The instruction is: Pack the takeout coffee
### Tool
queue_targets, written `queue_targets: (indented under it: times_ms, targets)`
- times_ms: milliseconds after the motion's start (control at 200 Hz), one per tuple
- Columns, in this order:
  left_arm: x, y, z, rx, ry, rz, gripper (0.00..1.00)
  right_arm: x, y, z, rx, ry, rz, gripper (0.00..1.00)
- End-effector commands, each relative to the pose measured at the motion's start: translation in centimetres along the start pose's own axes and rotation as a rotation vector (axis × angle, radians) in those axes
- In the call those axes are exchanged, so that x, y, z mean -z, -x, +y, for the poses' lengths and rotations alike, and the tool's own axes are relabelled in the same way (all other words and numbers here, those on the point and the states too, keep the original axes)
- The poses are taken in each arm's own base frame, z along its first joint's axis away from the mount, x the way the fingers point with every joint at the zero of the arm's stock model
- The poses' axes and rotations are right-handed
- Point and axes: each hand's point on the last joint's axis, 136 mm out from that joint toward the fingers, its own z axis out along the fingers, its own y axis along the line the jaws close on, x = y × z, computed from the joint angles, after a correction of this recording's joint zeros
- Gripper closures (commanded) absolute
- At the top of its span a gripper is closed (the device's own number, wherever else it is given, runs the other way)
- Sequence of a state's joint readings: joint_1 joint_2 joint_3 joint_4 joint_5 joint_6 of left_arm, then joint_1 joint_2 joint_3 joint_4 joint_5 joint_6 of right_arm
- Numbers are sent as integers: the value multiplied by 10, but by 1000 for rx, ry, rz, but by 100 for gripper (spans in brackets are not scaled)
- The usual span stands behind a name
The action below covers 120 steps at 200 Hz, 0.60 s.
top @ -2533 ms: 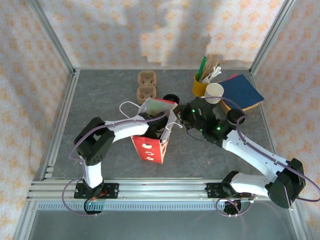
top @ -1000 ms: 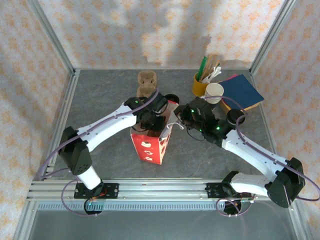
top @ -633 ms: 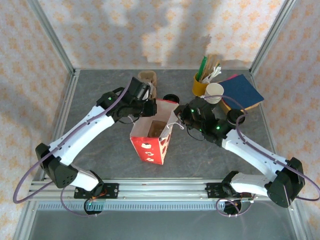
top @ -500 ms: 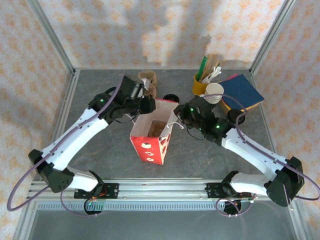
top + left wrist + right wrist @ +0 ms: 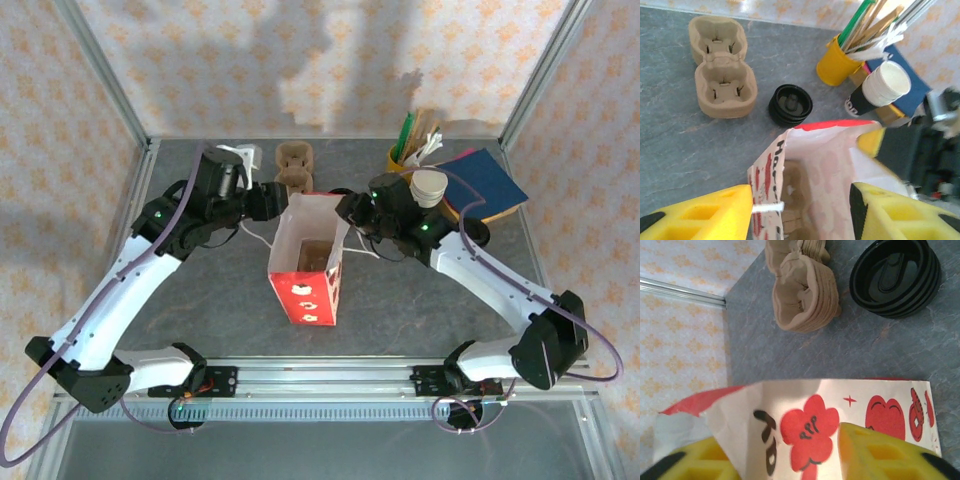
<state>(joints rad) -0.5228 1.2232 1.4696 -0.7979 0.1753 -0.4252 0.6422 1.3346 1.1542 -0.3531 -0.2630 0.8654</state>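
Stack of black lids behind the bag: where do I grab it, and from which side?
Grip the stack of black lids across its outer rim, straight down from above. It lies flat and round on the table, probably too low for a side approach, with bare surface between it and the cup carrier and bag.

black lettering on paper bag (image 5: 880, 395), too blurred to read
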Motion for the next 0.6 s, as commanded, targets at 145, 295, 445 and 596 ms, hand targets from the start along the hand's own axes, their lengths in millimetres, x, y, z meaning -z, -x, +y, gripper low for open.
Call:
queue_targets:
  times_ms: [145,295,445,596]
  targets:
    - [-18,-17,2,-59,-49,-7,42,35,35,23,170,-62,-84,39]
    - [-16,-22,2,-48,-52,-17,43,57,57,23,258,-100,-167,26]
    - [-16,-28,-1,-52,-28,-14,44,100,94,19,328,-157,-335,9]
    - [-24,-34,-5,-26,-39,13,48,143,126,-8,335,-278,-499,0]
